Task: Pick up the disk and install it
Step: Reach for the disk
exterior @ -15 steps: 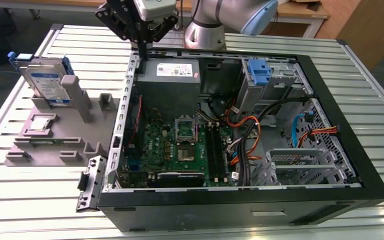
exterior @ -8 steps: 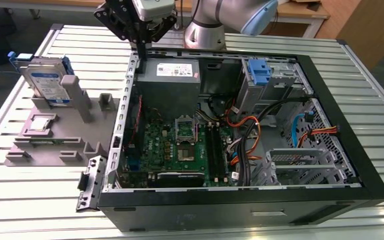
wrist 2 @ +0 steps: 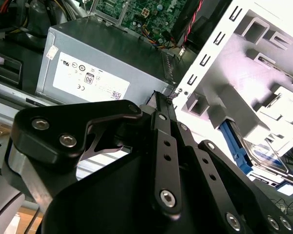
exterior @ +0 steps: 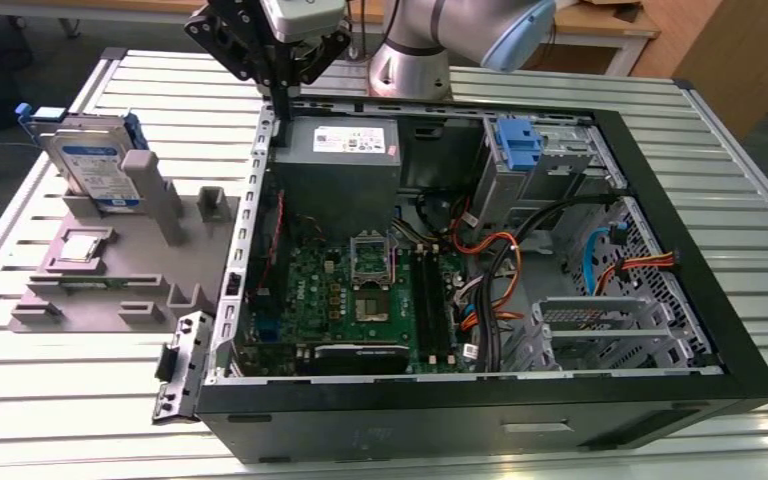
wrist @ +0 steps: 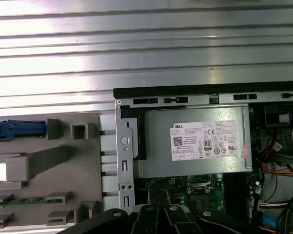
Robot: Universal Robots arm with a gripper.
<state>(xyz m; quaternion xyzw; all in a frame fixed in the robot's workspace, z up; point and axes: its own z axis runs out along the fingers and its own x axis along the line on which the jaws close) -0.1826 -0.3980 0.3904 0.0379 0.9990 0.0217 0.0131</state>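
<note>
Hand (exterior: 279, 82) pressed together, empty, above rear wall of computer case (exterior: 704, 300). Well apart, disk (exterior: 95, 165) upright in grey stand (exterior: 91, 290) on desk (exterior: 77, 390). Likely stiff, weighty, shock-sensitive; pinch across flat faces, near top edge.

The arm (exterior: 458, 35) runs off the exterior view's upper edge on my screen. The disk (exterior: 91, 160) has its lower end hidden behind the grey holder (exterior: 144, 265). In the second wrist view the pincer (wrist 2: 161, 96) covers part of the disk, whose label I can't make out.
</note>
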